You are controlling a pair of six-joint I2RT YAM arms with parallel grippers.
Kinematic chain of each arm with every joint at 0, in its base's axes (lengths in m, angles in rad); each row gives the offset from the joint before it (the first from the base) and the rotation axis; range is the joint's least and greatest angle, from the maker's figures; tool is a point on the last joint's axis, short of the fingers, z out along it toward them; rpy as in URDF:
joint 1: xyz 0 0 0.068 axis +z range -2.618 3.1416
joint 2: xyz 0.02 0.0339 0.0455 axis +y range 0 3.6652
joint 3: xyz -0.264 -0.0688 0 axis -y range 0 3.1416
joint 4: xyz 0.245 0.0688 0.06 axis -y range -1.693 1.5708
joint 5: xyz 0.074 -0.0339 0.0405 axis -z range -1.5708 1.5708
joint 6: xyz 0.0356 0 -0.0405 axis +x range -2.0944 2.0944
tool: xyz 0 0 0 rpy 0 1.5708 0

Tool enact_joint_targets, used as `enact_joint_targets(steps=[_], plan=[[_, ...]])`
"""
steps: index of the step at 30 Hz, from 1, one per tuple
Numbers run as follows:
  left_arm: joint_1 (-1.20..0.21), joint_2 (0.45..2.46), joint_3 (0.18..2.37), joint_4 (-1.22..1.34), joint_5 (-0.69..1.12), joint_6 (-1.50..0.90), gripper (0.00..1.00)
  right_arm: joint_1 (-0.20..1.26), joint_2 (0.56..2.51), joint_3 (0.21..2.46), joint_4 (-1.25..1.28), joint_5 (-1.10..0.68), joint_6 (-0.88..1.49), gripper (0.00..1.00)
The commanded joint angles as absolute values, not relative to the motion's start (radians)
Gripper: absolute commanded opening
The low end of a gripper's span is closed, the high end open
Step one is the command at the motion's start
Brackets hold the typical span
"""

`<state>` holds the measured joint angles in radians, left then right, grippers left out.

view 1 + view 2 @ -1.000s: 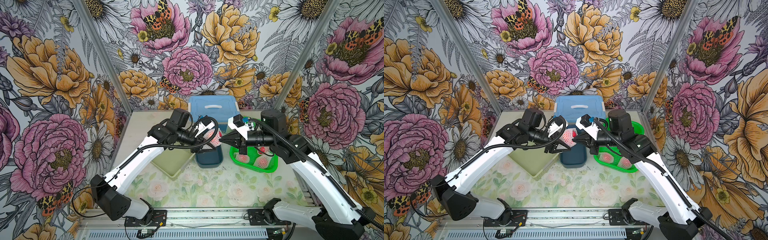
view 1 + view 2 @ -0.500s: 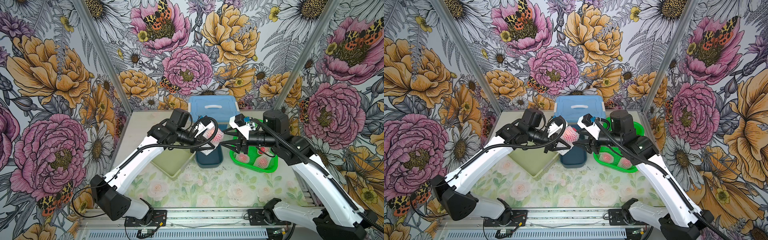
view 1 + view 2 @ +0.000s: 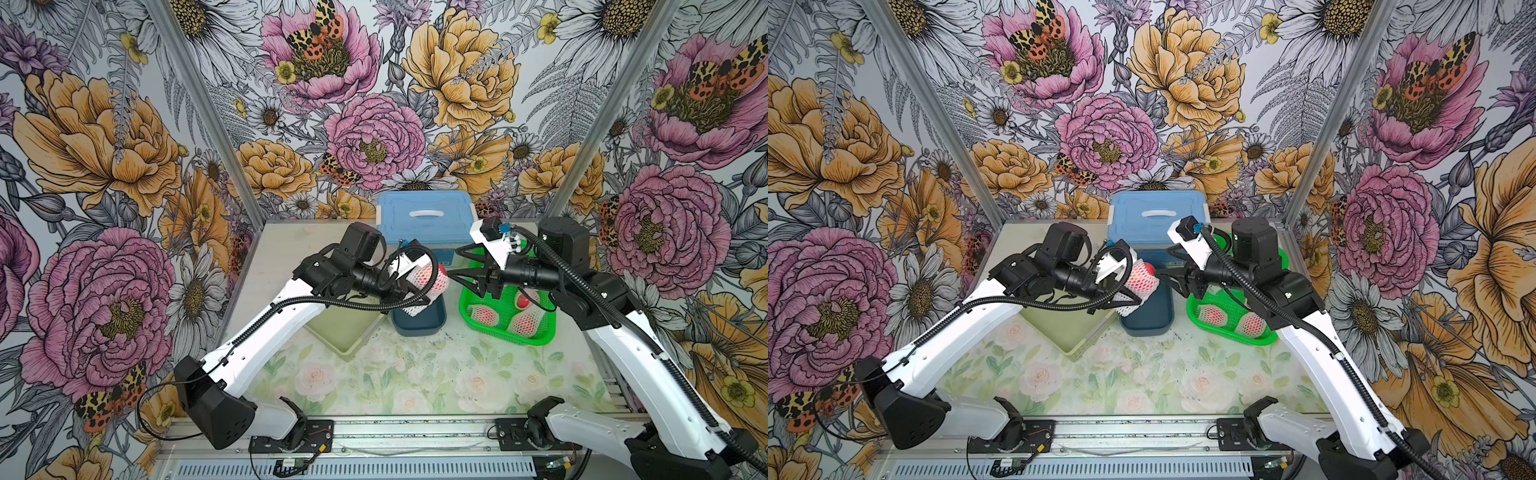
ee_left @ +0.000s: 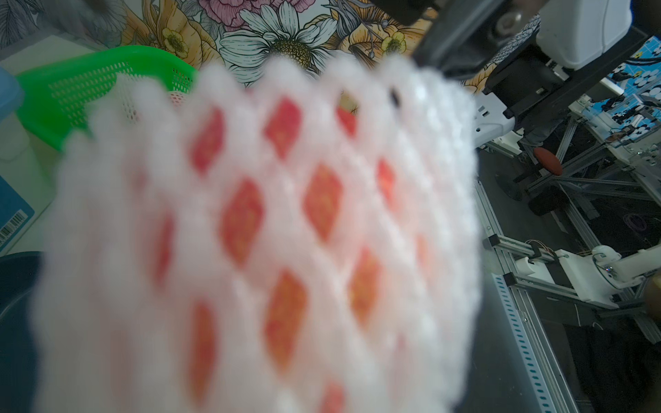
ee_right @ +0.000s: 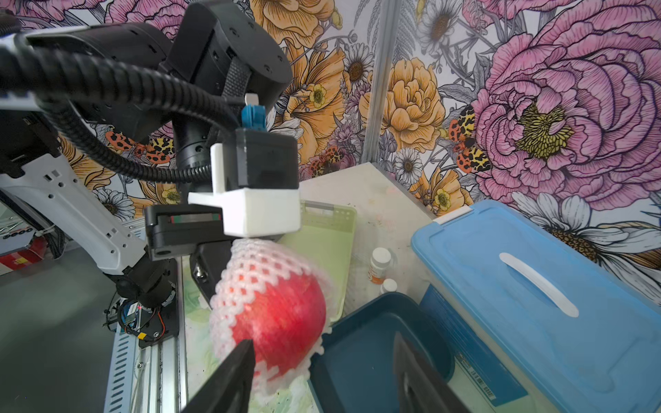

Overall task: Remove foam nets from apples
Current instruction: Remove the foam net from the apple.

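Floral-walled cell, desk (image 3: 415, 374) | left claw (image 3: 415, 287) clamped on the gathered end of a foam net (image 5: 257, 275), held above the dark blue bin (image 3: 419, 323) | apple (image 5: 282, 318) shows its bare end to the right claw (image 3: 453, 262), jaws spread, empty, just beside it | net axis runs claw to claw

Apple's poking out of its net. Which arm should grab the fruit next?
Right. The right tool is open and pointed at the apple's bare red end. The left tool is shut on the net, so it should probably anchor that while the right pulls the apple free.
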<state>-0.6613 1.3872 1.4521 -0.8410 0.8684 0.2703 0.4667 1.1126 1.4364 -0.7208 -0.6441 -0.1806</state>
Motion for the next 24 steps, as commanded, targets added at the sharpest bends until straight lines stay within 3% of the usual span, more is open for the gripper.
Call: enact_joint_targets(steps=[1, 16, 24], plan=[[-0.667, 1.361, 1.435, -0.831, 0.842, 0.320, 0.00, 0.492, 1.109, 1.446, -0.709, -0.689, -0.195, 0.64], [-0.671, 1.311, 1.397, -0.791, 0.793, 0.353, 0.00, 0.573, 1.124, 1.429, -0.756, -0.667, -0.222, 0.62], [-0.676, 1.301, 1.395, -0.778, 0.792, 0.351, 0.00, 0.600, 1.148, 1.442, -0.776, -0.628, -0.231, 0.69]])
